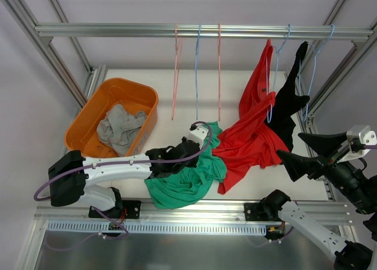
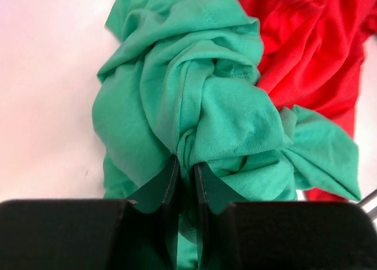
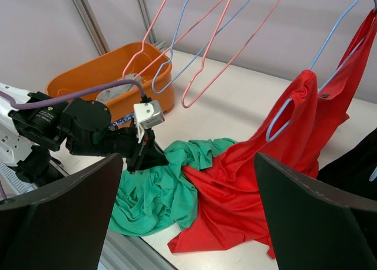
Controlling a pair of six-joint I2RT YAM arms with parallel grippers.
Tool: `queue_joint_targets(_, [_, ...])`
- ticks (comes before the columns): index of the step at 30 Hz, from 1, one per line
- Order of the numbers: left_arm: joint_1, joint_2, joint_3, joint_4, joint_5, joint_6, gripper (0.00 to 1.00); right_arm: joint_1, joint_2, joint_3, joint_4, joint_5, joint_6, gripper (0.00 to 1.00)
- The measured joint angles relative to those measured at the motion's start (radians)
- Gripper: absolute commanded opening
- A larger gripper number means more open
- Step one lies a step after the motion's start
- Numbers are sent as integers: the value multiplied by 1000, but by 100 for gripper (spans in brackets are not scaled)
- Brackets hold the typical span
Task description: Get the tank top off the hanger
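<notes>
Evidently freed, green tank top (image 1: 182, 184) was pinched by L gripper (image 2: 185, 162), prob. to drag it clear; R gripper (image 1: 306, 153) spread, idle.

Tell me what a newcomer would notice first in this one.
The red tank top drapes from its blue hanger at right down onto the table, beside a hanging black garment. A green garment lies crumpled at the table's front centre, with the left gripper and its jaws shut on a fold of it. The orange basin at far left holds grey cloth.
</notes>
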Motion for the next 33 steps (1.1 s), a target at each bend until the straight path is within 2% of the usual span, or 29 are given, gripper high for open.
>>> queue_joint_targets(2, [0, -36, -53, -10, -20, -30, 12, 0, 0, 0, 0, 0, 0, 100])
queue_joint_targets(5, [0, -63, -113, -20, -25, -78, 6, 0, 0, 0, 0, 0, 0, 99])
queue_joint_targets(7, [0, -59, -138, -24, -23, -109, 15, 0, 0, 0, 0, -1, 0, 100])
queue_joint_targets(10, [-2, -44, -166, -26, -19, -156, 38, 0, 0, 0, 0, -4, 0, 99])
queue_joint_targets(16, [-40, -34, -214, -26, -25, -233, 53, 0, 1, 0, 2, -11, 0, 99])
queue_joint_targets(21, [-46, -56, -250, -22, -28, -267, 55, 0, 2, 0, 18, -15, 1, 100])
queue_joint_targets(23, [-46, -70, -259, -21, -30, -271, 49, 0, 2, -2, 23, -15, 0, 100])
queue_joint_targets(24, [-47, -76, -264, -18, -31, -273, 35, 0, 2, -5, 26, -15, 1, 100])
queue_joint_targets(26, [-47, -90, -279, -12, -35, -286, 31, 0, 3, -11, 29, -15, 0, 99])
queue_joint_targets(27, [-47, -97, -286, -9, -37, -290, 23, 0, 3, -14, 29, -16, 0, 100])
queue_joint_targets(30, [-49, -126, -320, -4, -45, -314, 8, 0, 7, -14, 31, -17, 0, 99])
queue_joint_targets(32, [-53, -151, -343, -4, -50, -326, 0, 0, 10, -15, 31, -24, 1, 100])
queue_joint_targets(33, [-55, -165, -356, -1, -50, -332, 0, 0, 12, -15, 32, -28, 1, 100])
